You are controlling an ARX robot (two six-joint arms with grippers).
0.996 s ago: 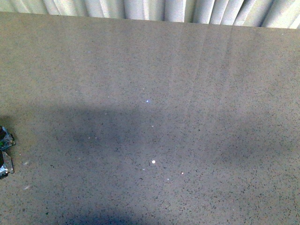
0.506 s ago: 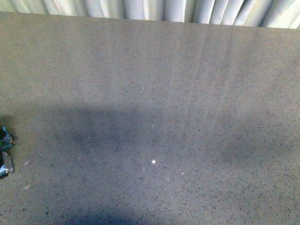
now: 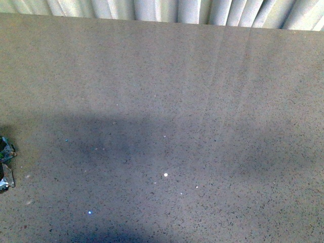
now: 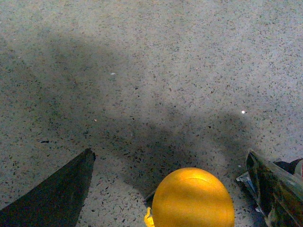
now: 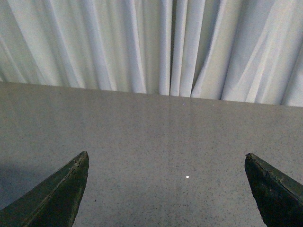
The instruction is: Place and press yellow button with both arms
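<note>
The yellow button (image 4: 193, 198) is being shown only in the left wrist view, apparently standing on the bench (image 3: 202, 76) between the left gripper's (image 4: 170, 152) spread jaws and untouched by them. The right gripper's (image 5: 166, 154) jaws are also being held apart and empty. The glossy cap is being judged light, rigid and slippery, so a hold lower down, on the mostly hidden base, is being favoured. Against the earlier front pictures, nothing is being seen to change.
</note>
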